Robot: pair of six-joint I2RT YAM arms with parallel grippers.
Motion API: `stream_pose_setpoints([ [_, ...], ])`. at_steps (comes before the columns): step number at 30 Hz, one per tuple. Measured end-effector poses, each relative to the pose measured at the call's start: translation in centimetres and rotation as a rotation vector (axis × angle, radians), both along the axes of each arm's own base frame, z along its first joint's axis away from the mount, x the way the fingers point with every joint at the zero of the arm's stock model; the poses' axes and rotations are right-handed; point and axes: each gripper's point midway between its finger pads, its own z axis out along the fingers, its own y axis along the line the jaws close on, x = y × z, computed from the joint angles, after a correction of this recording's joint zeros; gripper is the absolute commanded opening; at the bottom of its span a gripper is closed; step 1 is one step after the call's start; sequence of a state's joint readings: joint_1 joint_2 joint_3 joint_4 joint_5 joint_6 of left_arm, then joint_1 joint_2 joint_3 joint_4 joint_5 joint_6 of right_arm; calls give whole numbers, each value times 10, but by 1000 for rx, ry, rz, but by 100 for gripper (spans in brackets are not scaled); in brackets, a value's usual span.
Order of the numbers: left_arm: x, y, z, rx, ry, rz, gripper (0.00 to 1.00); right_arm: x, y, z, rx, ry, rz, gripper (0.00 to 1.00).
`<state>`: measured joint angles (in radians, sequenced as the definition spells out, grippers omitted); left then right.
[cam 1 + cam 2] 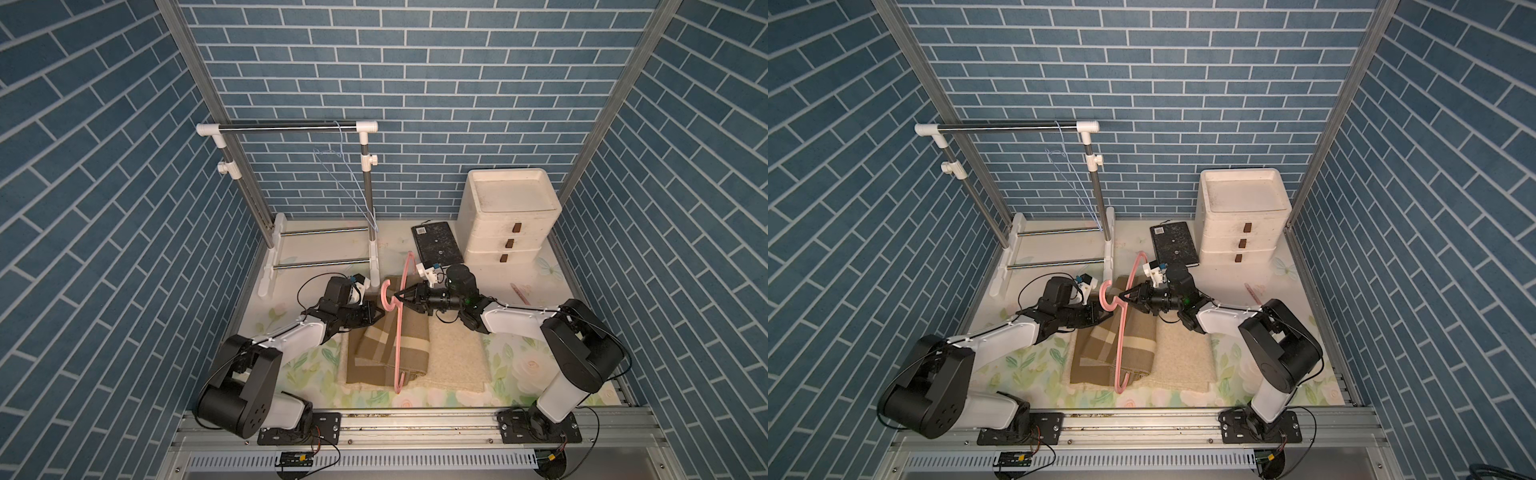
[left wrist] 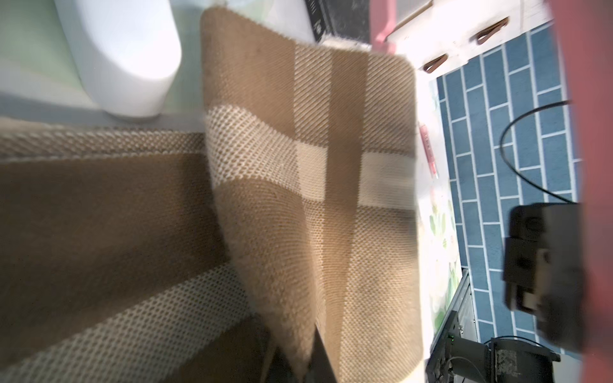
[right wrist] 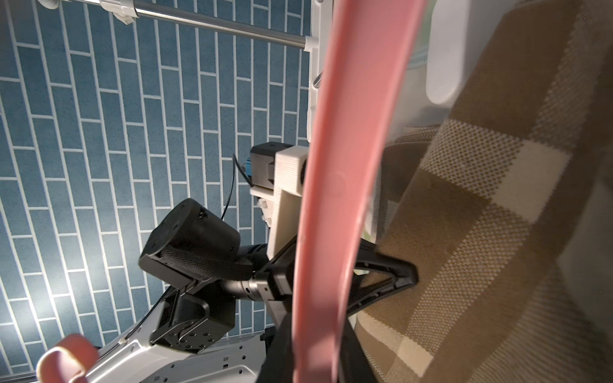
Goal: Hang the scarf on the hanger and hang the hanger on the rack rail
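Note:
A brown plaid scarf (image 1: 386,345) with cream stripes lies folded in the middle of the table in both top views. One fold of it rises into my left gripper (image 1: 380,312), which is shut on the scarf's edge (image 2: 331,199); in the left wrist view the fabric is pinched between the jaws of that gripper (image 2: 298,371). A pink hanger (image 1: 400,332) stands on edge over the scarf, hook towards the left arm. My right gripper (image 1: 397,296) is shut on the hanger's neck, and the pink bar (image 3: 345,165) fills that gripper (image 3: 318,348) in the right wrist view.
A cream mat (image 1: 453,357) lies under the scarf. A clothes rack (image 1: 286,128) with a blue wire hanger (image 1: 345,174) stands at the back left. White drawers (image 1: 507,216) and a black slab (image 1: 436,245) sit at the back right, with a pink pen (image 1: 519,293) nearby.

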<state>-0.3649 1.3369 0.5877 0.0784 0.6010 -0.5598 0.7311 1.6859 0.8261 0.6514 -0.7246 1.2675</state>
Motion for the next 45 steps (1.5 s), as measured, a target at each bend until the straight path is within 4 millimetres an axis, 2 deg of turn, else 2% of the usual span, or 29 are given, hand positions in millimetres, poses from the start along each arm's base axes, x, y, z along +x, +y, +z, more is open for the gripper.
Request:
stream_pose_setpoints([
  [5,-7,16,45,-4,-95,84,0,-4,-1,1,7,-1,36,0],
  [11,-24,47,64,42,-102,235,0,-8,-5,2,19,5,75,0],
  [13,-29,54,58,51,-88,271,0,-7,-8,1,21,11,80,0],
  [21,-47,81,10,160,26,376,0,-9,-17,1,33,30,118,0],
  [28,-58,94,-24,210,83,421,0,-11,-25,-1,42,48,143,0],
  [35,-57,97,-40,227,90,443,0,-11,-29,-1,49,56,156,0],
  [38,-55,97,-46,232,98,444,5,-11,-28,1,56,52,159,0],
  [43,-49,97,-46,231,84,454,20,-10,-27,11,80,69,148,0],
  [45,-47,98,-44,239,69,455,31,-9,-27,17,89,78,142,0],
])
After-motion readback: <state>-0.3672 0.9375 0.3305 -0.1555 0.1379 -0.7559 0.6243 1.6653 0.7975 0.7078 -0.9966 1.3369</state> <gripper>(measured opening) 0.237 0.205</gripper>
